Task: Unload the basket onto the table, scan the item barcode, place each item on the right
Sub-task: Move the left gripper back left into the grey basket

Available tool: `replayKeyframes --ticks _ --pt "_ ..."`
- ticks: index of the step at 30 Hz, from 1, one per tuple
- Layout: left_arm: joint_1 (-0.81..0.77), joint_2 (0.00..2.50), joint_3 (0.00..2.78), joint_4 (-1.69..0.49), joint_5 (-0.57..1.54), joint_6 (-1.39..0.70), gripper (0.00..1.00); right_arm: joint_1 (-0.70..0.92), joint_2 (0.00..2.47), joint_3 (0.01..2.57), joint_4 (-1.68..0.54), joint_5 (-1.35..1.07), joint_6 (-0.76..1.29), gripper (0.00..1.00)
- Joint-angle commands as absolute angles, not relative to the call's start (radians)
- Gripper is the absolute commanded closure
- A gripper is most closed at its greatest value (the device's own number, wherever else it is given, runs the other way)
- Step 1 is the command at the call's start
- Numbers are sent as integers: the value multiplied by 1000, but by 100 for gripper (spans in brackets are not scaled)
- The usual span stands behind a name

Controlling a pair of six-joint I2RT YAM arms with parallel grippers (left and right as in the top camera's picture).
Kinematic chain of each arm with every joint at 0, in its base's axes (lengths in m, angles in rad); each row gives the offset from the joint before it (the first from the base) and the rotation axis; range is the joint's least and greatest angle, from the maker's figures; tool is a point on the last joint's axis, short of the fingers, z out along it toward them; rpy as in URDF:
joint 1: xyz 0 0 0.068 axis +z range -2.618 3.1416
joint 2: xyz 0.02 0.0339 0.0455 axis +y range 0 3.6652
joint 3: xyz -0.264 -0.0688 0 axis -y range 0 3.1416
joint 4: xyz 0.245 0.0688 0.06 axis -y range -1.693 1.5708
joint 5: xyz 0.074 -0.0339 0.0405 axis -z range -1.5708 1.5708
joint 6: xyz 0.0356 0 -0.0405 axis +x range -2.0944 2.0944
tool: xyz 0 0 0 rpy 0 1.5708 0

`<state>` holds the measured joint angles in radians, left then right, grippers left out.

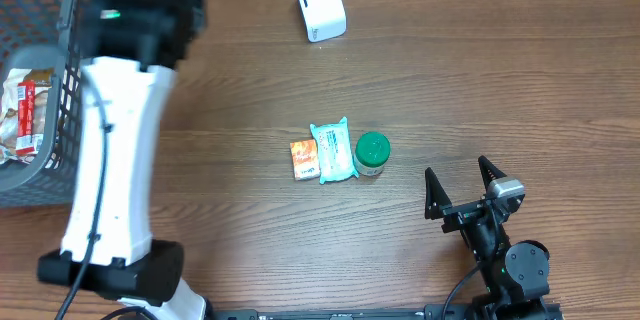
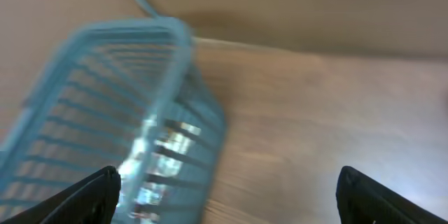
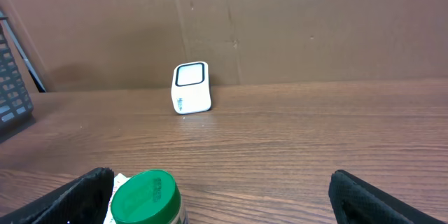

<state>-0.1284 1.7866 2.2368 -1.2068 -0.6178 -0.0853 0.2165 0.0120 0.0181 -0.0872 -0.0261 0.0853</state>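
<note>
Overhead view: both grippers empty, items at table centre

1. Left gripper (image 2: pixel 227 175): jaws stand wide apart with nothing between them. The left wrist view is blurred by motion. It looks down on the grey basket (image 2: pixel 105 91) and the bare table (image 2: pixel 336 112) beside it. In the overhead view the white left arm (image 1: pixel 115 150) reaches up along the right side of the basket (image 1: pixel 62 70) at the table's left edge. Several packets (image 1: pixel 25 110) lie inside the basket.

2. Right gripper (image 1: pixel 455 165): jaws fully spread, holding nothing. It hovers near the table's front edge, to the right of the grouped items and apart from them.

3. Items: three stand in a row at table centre. From left to right they are an orange packet (image 1: pixel 304 159), a pale blue packet (image 1: pixel 333 150) and a green-lidded jar (image 1: pixel 372 153). Each touches or sits just beside its neighbour. In the right wrist view the jar (image 3: pixel 143 196) appears next to the lower left finger.

4. Scanner (image 1: pixel 320 5): a white unit, upright at the far edge of the table, well apart from the items. Its pale, dark-rimmed window faces the right wrist camera.
</note>
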Motion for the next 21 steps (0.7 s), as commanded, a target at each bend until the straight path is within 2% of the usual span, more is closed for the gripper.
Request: replayKeyframes --ticks 1,9,13,21 --pt "-5 1778 2268 -1195 -553 -1 10 212 3 8 -81 -28 86 0" --pt "316 1814 2259 -1169 -266 51 5 212 3 8 -81 -28 86 0" --pt "445 1844 2258 -1167 -136 95 6 212 3 8 -81 -28 86 0" --pt "618 1955 2258 -1162 -38 111 6 212 3 8 -81 -28 86 0"
